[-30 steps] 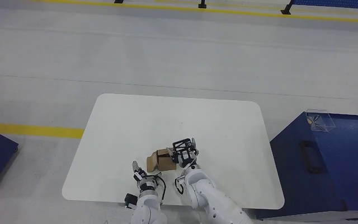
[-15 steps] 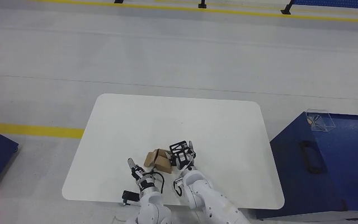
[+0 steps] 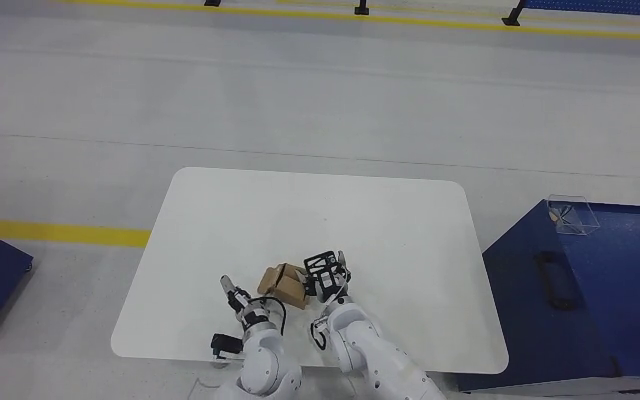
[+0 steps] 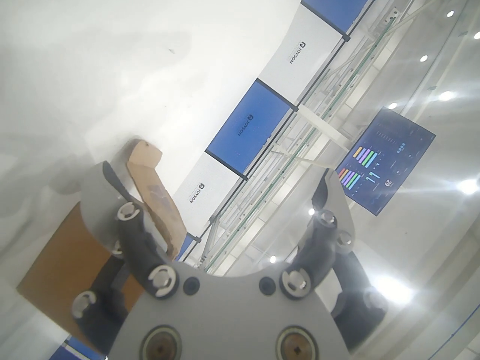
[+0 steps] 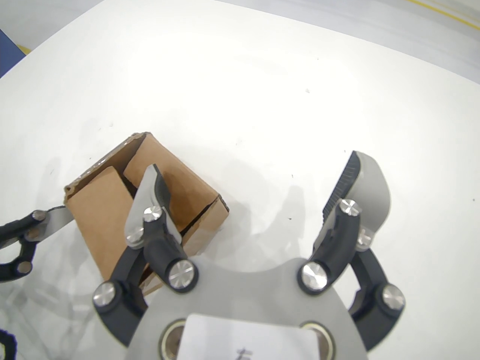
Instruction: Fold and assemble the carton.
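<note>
jaws spread wide on both arms by the near edge of the table [image 3: 400, 220]. left gripper [image 3: 232, 292] has one finger at a corner of the carton [image 3: 283, 284]; right gripper [image 3: 325, 268] has one finger over its top. the carton sits between them, flaps partly folded.

Small brown cardboard carton [image 3: 283, 284] — partly folded, its top flaps turned in but gapped — sits on the white table [image 3: 400, 220], near the robot's side.

There is one brown carton [image 3: 283, 284] and one white bench [image 3: 300, 210]. There are two grippers, the left gripper [image 3: 230, 292] and the right gripper [image 3: 325, 265]. There is one blue cabinet [image 3: 570, 300] and one clear container [image 3: 572, 213].
</note>
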`<control>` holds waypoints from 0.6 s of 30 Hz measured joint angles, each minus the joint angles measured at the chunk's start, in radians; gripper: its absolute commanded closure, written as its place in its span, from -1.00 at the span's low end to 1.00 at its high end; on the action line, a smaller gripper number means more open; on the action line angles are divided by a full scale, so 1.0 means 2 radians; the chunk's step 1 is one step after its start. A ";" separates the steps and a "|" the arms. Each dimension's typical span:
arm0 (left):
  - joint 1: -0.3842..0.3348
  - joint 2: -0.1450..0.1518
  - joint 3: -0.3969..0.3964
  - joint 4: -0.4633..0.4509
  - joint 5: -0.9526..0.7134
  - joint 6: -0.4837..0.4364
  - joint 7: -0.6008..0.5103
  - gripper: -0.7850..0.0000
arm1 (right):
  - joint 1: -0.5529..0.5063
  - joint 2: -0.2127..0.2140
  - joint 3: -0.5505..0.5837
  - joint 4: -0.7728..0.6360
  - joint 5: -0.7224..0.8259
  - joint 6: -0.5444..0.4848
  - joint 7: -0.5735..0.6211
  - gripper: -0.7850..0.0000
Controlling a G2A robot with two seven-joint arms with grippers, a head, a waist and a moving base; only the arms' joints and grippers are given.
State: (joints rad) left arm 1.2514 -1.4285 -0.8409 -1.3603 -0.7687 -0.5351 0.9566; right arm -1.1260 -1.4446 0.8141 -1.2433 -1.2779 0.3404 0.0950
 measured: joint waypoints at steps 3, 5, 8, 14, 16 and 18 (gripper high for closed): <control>-0.003 -0.005 -0.004 0.007 -0.002 0.008 -0.014 -1.00 | -0.002 -0.001 0.003 -0.001 -0.004 -0.004 0.002 -1.00; -0.004 -0.008 -0.010 0.009 0.004 -0.001 -0.021 -1.00 | -0.003 -0.002 0.005 -0.001 -0.007 -0.006 0.002 -1.00; -0.004 -0.012 -0.018 0.007 0.018 -0.021 -0.029 -1.00 | -0.005 -0.002 0.008 -0.001 -0.011 -0.008 0.004 -1.00; 0.015 -0.016 -0.039 -0.017 0.053 -0.093 -0.063 -1.00 | -0.010 -0.004 0.013 -0.003 -0.020 -0.014 0.006 -1.00; 0.022 -0.017 -0.042 -0.022 0.058 -0.092 -0.081 -1.00 | -0.011 -0.004 0.015 -0.003 -0.022 -0.015 0.006 -1.00; 0.027 -0.018 -0.043 -0.024 0.062 -0.081 -0.102 -1.00 | -0.013 -0.005 0.018 -0.004 -0.025 -0.017 0.007 -1.00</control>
State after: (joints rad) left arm 1.3053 -1.4648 -0.9270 -1.4078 -0.6454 -0.6961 0.7528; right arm -1.1516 -1.4542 0.8495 -1.2522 -1.3270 0.3065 0.1087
